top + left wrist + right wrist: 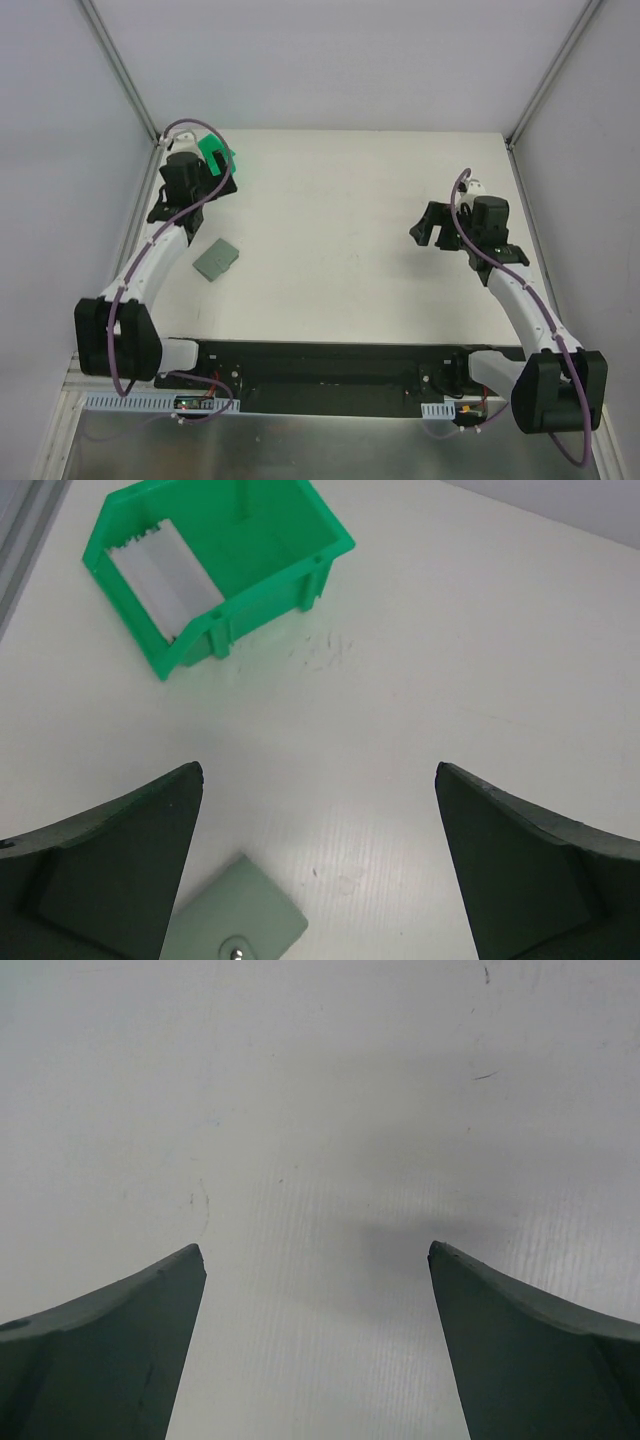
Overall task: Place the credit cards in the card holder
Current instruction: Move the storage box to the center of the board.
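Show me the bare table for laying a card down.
Bare: the wide middle of the table, between the wallet and the right gripper. Crowded: the far left, where the left gripper hangs by the green bin.

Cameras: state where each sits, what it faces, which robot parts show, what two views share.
Top external: above, behind bases, facing down at table; left arm, right arm show.
Left wrist: wrist-mounted, facing green bin, card holder; open left pincer shows.
Right wrist: wrist-mounted, facing table; open right pincer shows.
Shared: top, left wrist see bin, card holder.
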Tool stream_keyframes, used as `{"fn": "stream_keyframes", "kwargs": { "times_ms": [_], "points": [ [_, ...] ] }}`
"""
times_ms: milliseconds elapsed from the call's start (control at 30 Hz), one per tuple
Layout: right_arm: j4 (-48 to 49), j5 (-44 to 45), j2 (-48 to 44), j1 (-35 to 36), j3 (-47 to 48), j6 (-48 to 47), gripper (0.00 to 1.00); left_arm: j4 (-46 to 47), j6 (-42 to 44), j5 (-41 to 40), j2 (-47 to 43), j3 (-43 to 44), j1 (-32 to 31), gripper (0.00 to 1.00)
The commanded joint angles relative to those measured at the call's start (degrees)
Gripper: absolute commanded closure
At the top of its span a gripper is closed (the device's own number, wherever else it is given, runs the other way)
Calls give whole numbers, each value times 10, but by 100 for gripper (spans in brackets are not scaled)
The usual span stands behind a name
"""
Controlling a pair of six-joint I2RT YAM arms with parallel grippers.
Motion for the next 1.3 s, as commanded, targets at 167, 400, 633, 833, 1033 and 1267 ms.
{"fn": "stream_keyframes", "kwargs": {
  "times_ms": [167, 400, 633, 833, 1033, 1267],
  "points": [
    [-70, -42, -68, -1, 7, -5, 4, -10, 137, 150, 220, 215, 36, 1],
    [-106, -27, -114, -1, -10, -11, 4, -31, 158, 241, 346, 344, 72, 1],
    [-126, -17, -136, -1, -20, -13, 4, -46, 178, 269, 451, 435, 86, 1],
    [-126, -10, -133, -1, -23, -9, 4, -89, 196, 278, 493, 469, 85, 1],
    [-125, -13, -119, -1, -17, -5, 4, -107, 188, 306, 505, 454, 85, 1],
    [-118, -19, -116, -1, -21, 0, 4, -117, 175, 350, 502, 436, 85, 4]
  ]
}}
